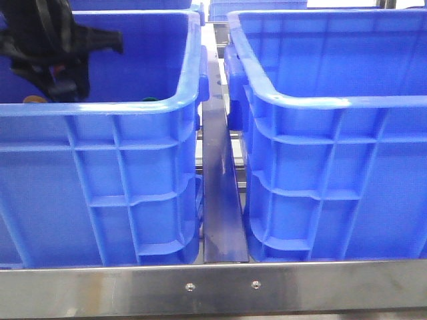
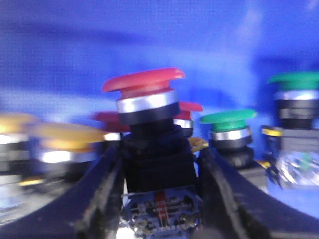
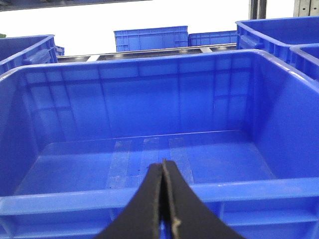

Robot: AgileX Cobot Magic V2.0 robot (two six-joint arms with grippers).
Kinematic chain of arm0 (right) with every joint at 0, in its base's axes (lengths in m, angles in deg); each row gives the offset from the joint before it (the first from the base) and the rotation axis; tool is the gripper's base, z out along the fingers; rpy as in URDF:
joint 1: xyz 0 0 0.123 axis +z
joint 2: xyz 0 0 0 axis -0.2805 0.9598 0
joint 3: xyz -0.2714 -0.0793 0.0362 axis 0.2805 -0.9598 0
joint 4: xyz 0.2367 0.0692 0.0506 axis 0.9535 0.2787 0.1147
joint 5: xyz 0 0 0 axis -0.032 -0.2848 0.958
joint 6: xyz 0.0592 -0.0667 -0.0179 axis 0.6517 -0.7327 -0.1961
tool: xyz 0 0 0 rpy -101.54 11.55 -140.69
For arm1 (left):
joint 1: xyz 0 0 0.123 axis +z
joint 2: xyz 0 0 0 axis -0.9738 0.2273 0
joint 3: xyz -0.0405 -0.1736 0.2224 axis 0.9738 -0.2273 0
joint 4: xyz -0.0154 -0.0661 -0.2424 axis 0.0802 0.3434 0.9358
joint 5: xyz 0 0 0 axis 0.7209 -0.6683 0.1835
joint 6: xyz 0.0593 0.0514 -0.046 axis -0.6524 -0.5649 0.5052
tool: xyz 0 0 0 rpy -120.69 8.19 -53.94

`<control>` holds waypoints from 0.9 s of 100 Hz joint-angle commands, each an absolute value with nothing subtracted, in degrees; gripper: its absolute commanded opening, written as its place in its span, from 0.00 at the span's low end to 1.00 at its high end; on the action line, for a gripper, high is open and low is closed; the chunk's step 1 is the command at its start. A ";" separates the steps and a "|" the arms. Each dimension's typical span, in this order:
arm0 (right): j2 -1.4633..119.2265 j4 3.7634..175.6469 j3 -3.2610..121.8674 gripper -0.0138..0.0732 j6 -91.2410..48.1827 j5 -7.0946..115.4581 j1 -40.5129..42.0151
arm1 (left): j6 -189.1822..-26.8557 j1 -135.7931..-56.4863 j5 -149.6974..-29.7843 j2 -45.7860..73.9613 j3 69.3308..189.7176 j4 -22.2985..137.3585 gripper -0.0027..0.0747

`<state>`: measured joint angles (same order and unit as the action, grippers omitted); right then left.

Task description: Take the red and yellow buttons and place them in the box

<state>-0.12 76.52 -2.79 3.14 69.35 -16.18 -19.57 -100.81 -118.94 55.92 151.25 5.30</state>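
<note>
Front view: my left end effector (image 1: 63, 70) is lowered inside the left crate (image 1: 100, 110), the one that holds the loose buttons. Only slivers of a yellow cap (image 1: 33, 100) and a green cap (image 1: 148, 101) show over the near rim. The box (image 1: 333, 103) on the right, which I take as the target, stands just beside the left crate, separated by a narrow dark rail (image 1: 223, 200). My right arm does not appear here.

Left wrist view: the left end effector (image 2: 159, 169) has its two fingers (image 2: 94, 194) on either side of the black body of a red button (image 2: 144, 84). The fingers appear to touch the body, so I judge the button gripped. The picture is blurred. More red, yellow buttons (image 2: 65, 137) and green buttons (image 2: 229, 119) stand around it in the crate.

Right wrist view: the right end effector (image 3: 163, 199) has its fingers pressed together with nothing between them. It faces the box (image 3: 149, 196), whose floor shows no buttons.

Step in hand: pick-up of the red button. The next move calls for a straight lift clear of the neighbouring caps and the crate rim, then transfer over the rail and release inside the box. The yellow button follows.
</note>
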 commanded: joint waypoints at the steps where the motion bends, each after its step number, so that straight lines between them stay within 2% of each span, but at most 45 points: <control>1: -1.51 76.64 -1.85 0.06 3.17 73.73 -16.13 | -22.05 -102.20 -119.58 50.35 153.15 3.71 0.01; 20: -1.51 76.64 -1.85 0.06 3.17 73.73 -16.13 | -27.63 -107.55 -121.12 43.07 151.02 3.91 0.01; 50: -1.51 76.64 -1.85 0.06 3.17 75.11 -16.13 | -34.18 -122.91 -120.90 33.00 149.24 4.04 0.01; 74: -1.51 76.64 -1.85 0.06 3.17 75.11 -16.13 | -38.56 -136.39 -120.53 30.82 149.24 3.87 0.01; 90: -1.51 76.64 -1.85 0.06 3.17 75.11 -16.13 | -43.57 -142.30 -120.53 30.82 149.24 3.87 0.01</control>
<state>-0.12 76.52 -2.79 3.14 70.12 -16.18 -40.97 -139.81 -123.25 32.75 147.69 5.22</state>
